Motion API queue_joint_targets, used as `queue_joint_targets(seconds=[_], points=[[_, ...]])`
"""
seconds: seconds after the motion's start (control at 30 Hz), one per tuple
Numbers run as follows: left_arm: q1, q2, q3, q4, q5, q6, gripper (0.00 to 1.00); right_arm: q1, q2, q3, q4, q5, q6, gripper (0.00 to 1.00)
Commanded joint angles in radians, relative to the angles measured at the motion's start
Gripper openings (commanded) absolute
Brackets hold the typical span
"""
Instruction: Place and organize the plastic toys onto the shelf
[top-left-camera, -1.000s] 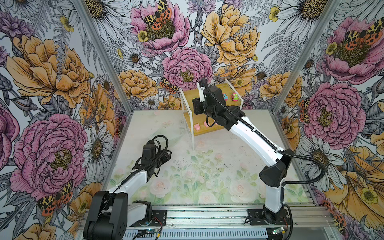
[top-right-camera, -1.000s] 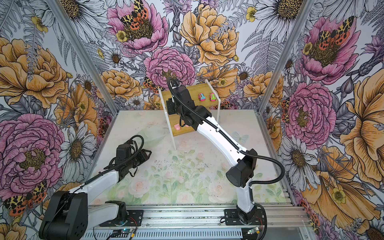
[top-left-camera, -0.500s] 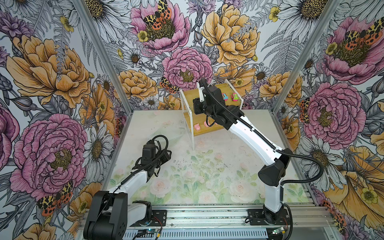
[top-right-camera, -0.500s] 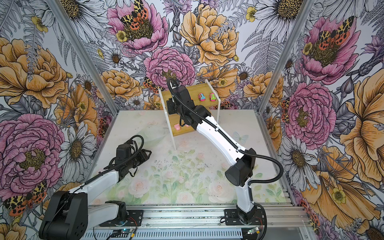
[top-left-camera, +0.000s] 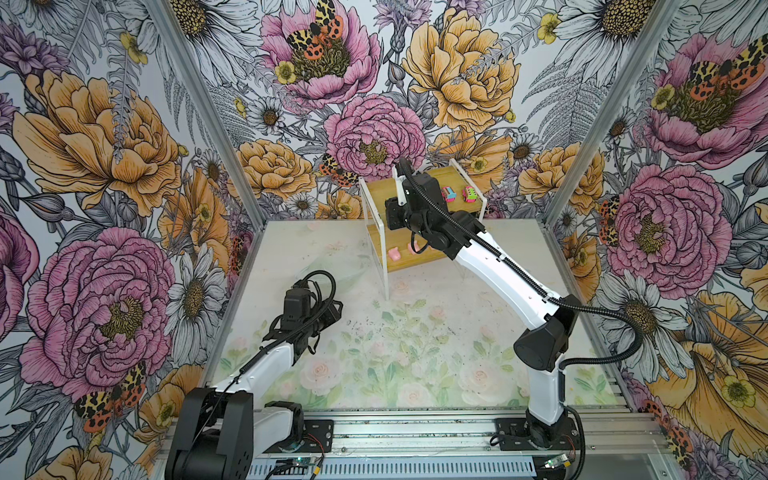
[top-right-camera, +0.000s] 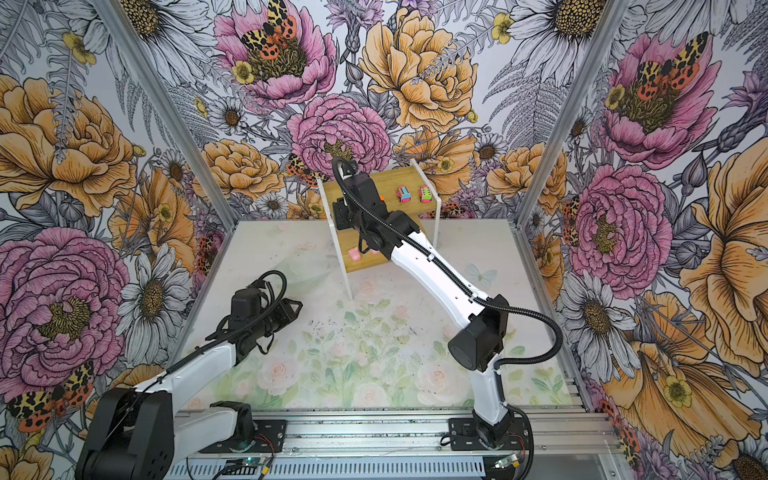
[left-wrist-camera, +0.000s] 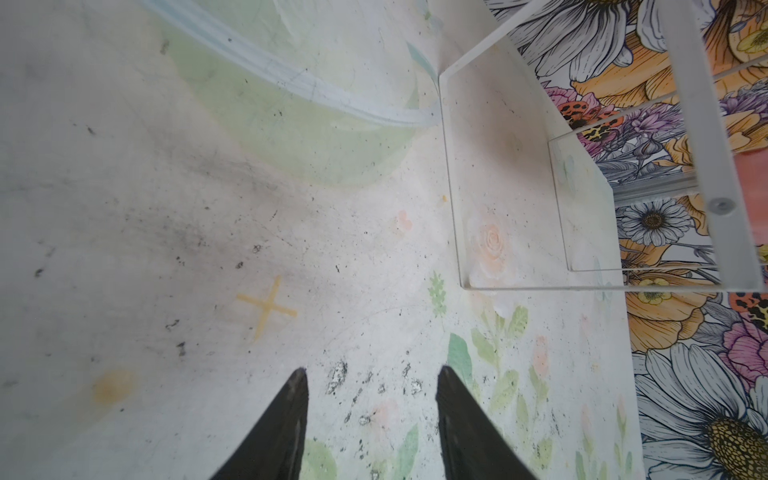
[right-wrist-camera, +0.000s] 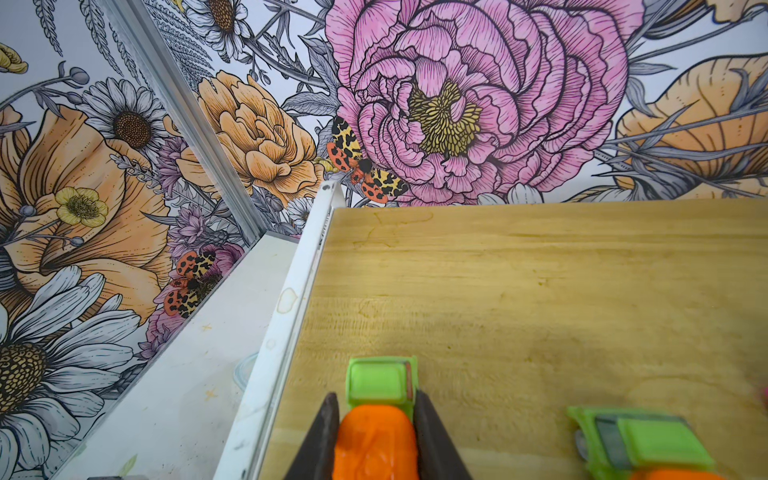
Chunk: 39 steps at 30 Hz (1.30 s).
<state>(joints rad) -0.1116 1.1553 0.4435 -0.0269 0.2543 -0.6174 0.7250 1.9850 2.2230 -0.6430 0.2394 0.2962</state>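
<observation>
The right gripper (right-wrist-camera: 374, 395) is clenched on a small orange-and-green plastic toy car (right-wrist-camera: 376, 440). One black finger sits on each side of it. The car is over the top board of the shelf (right-wrist-camera: 540, 282), a stepped rack of light wooden boards in a thin white frame. It is close to the left edge of that board, right by the white frame bar (right-wrist-camera: 291, 311). I cannot tell if its wheels touch the wood yet.

I think the job now is to set this car down. A good way is to go low until the wheels sit flat on the board. Then open the fingers slowly and lift straight up. The car should stay off the edge so it does not roll off. A second orange-and-green car (right-wrist-camera: 640, 444) stands just beside it, so the fingers must not bump it.

The left gripper (left-wrist-camera: 372, 371) is open and holds nothing. It hangs over the bare flowery table (left-wrist-camera: 166, 208).

Now I count. There are two orange-and-green cars. There are two pink cars (top-left-camera: 447, 193) (top-left-camera: 469, 194) near the right edge of the top board. I see two pale pink pig toys (top-left-camera: 394, 253) (top-left-camera: 412, 248) on the lower board. The arm may hide more.
</observation>
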Motion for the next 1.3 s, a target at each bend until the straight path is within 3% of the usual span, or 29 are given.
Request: queue_joint_targets(seconds=[0.0, 0.47, 0.87, 1.03, 1.07, 1.17, 1.27], points=[[0.015, -0.015, 0.023, -0.007, -0.006, 0.022, 0.51, -0.007, 0.015, 0.030, 0.004, 0.000, -0.004, 0.34], [0.014, -0.028, 0.034, -0.031, -0.013, 0.027, 0.53, -0.007, -0.022, 0.030, 0.005, 0.001, -0.037, 0.52], [0.013, -0.038, 0.075, -0.057, -0.024, 0.041, 0.55, -0.021, -0.204, -0.057, 0.003, -0.048, -0.088, 0.70], [0.020, -0.055, 0.172, -0.145, -0.073, 0.128, 0.63, -0.099, -0.418, -0.261, 0.009, -0.050, -0.188, 0.80], [0.025, -0.057, 0.196, -0.165, -0.087, 0.155, 0.97, -0.135, -0.469, -0.336, 0.016, -0.044, -0.214, 0.80], [0.052, -0.057, 0.255, -0.186, -0.115, 0.221, 0.99, -0.258, -0.636, -0.610, 0.090, -0.069, -0.273, 0.81], [0.084, -0.064, 0.290, -0.192, -0.198, 0.304, 0.99, -0.423, -0.812, -0.951, 0.269, -0.174, -0.318, 0.81]])
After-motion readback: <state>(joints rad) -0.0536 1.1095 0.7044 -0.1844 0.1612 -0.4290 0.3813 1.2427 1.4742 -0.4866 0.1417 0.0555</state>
